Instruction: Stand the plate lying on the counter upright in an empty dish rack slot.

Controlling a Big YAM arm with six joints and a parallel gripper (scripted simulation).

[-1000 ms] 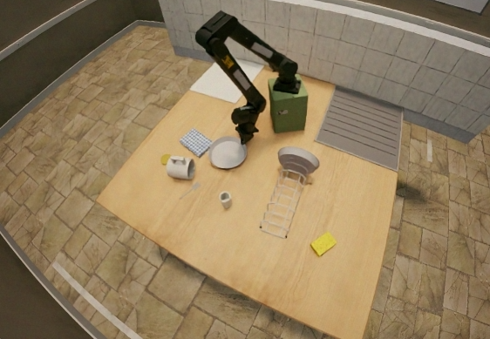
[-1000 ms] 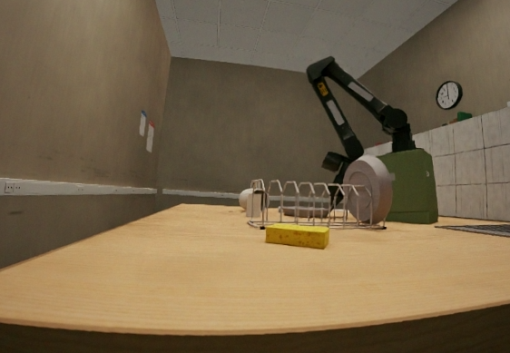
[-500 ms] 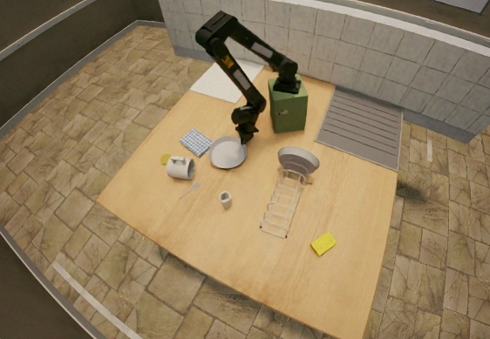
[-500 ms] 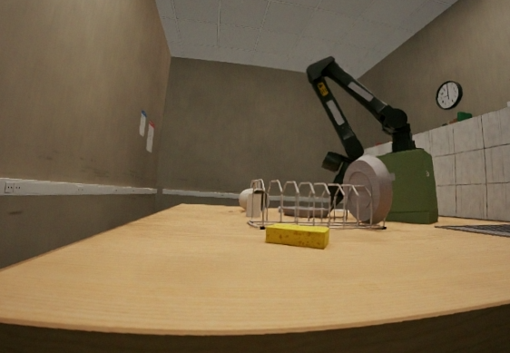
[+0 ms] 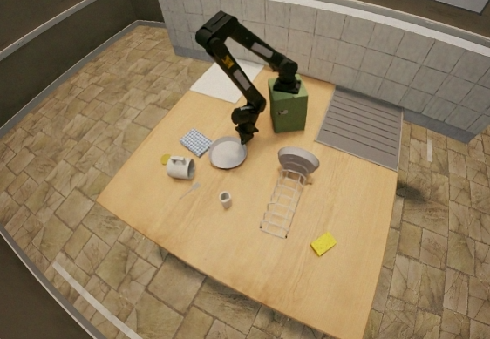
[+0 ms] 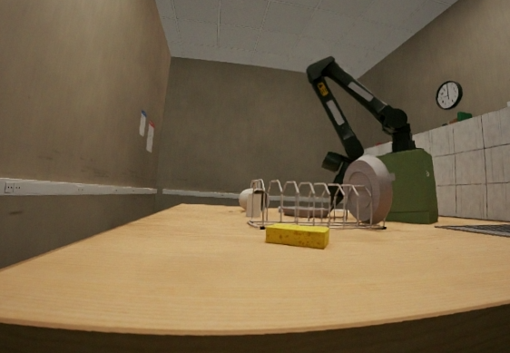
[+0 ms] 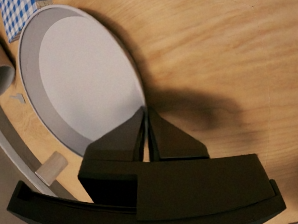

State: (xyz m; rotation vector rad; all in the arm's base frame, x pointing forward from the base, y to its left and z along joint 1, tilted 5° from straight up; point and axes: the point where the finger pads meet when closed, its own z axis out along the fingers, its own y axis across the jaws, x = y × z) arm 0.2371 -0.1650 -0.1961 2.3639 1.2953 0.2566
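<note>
Wrist: hand (image 7: 145, 141) clamps plate (image 7: 80, 76) rim.

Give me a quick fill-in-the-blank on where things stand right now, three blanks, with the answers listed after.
1. The gripper is shut on the rim of the ____ lying on the counter.
2. The other plate stands upright in the rack at the end nearest the ____ pedestal.
3. The checked cloth lies beside the flat plate, on the side ____ from the rack.

Missing words: plate; green; away
</note>
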